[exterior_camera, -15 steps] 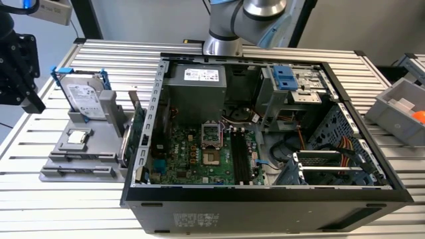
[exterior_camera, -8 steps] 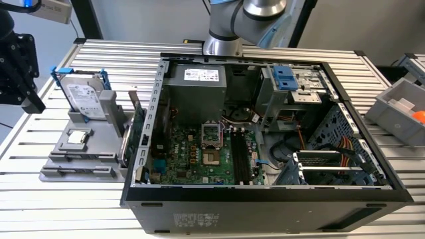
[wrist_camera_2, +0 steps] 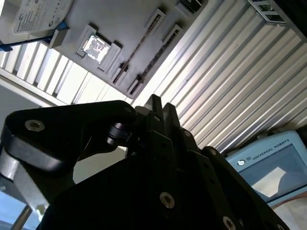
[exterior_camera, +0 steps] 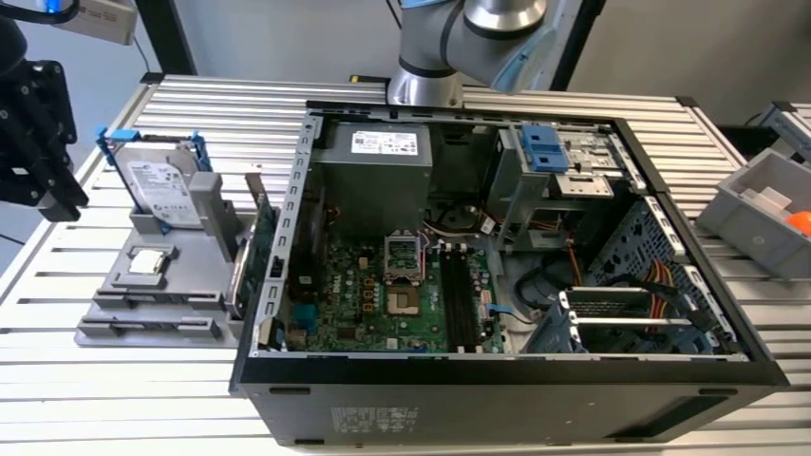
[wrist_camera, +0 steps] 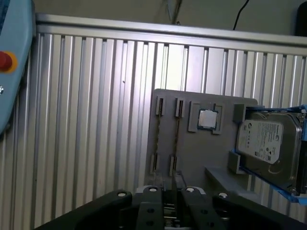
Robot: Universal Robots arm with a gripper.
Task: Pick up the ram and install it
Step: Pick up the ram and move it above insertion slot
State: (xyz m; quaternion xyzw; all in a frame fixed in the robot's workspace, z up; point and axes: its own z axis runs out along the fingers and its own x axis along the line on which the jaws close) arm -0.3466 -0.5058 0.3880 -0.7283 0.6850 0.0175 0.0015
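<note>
First wrist view is showing the gripper (wrist_camera: 171,181) hanging near the grey holder (wrist_camera: 211,158) with fingers closed on nothing, while the ram (wrist_camera: 176,139) is sitting edge-up in the slot beside the processor (wrist_camera: 207,118), so coming down closed or crooked is, I think, risking to bend it.

The ram (wrist_camera: 178,136) is seen edge-on in both wrist views as a thin, long, dark strip. It is stood on its long edge and held at both ends by small brackets on a grey holder plate (wrist_camera: 204,153). Of the two parallel slots there, the one nearer the square silver processor chip (wrist_camera: 207,118) is taken. The plate is laid on the ribbed counter (wrist_camera: 96,120).
</note>
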